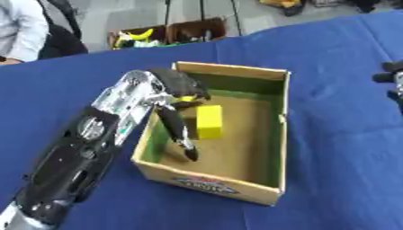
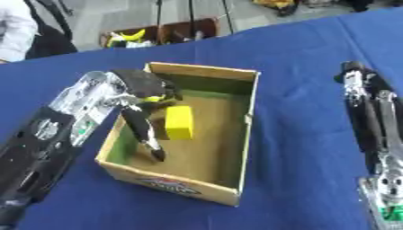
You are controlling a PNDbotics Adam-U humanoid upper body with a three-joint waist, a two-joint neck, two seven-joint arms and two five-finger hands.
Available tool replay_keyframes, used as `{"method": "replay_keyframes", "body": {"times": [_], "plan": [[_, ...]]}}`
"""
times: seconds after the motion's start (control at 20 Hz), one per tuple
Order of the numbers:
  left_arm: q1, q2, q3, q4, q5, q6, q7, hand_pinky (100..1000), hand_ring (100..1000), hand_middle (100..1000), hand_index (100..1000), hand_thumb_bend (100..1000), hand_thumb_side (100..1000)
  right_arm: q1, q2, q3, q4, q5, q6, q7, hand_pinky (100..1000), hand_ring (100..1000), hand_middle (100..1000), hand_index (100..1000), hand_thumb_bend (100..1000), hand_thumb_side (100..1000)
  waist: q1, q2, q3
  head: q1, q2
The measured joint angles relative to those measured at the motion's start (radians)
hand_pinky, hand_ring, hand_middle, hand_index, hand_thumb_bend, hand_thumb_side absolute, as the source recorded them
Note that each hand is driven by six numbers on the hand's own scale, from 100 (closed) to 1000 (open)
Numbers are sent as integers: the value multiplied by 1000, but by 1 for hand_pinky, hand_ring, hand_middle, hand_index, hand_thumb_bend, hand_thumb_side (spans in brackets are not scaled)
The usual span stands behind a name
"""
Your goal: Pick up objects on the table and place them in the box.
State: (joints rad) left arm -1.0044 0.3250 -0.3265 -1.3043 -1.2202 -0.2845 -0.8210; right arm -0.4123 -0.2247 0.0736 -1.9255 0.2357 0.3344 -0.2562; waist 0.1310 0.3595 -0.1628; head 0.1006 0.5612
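Left hand (image 1: 179, 96) bent down into box (image 1: 271, 134), fingers extended (nothing held), beside yellow block (image 1: 208, 121)

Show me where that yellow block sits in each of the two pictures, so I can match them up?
Left eye view: the yellow block stands inside the cardboard box, just right of the picture's centre, beside the left hand.
Right eye view: the same block shows left of centre, inside the box.
Shared landmark: the printed label on the box's near wall.
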Motion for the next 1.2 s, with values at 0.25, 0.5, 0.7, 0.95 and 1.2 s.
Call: {"method": "replay_keyframes", "body": {"times": [0.25,0.5,0.7,0.95,1.2], "plan": [[4,2,69,-130,96,38,64,650,861,910,1000,940,1000,2,0,-3,0,0,0,0,924,1000,706,847,100,950,-6,-2,8,-6,-5],[78,33,172,-297,442,135,280,537,778,816,1000,803,1000,4,7,-9,-1,0,-3,-4,924,1000,706,847,100,948,-14,-3,31,-27,12],[150,64,257,-410,814,235,489,523,767,810,1000,542,1000,4,10,-13,-10,0,-9,-10,923,1000,704,845,100,943,-20,-3,54,-41,24],[231,104,362,-563,1102,310,729,550,763,800,1000,495,1000,4,10,-18,-20,0,-14,-16,922,1000,706,846,100,943,-32,-5,81,-60,26],[347,136,448,-664,1201,286,954,567,755,787,993,438,1000,3,15,-21,-26,0,-16,-18,921,1000,706,846,100,942,-44,-14,116,-76,26]]}}
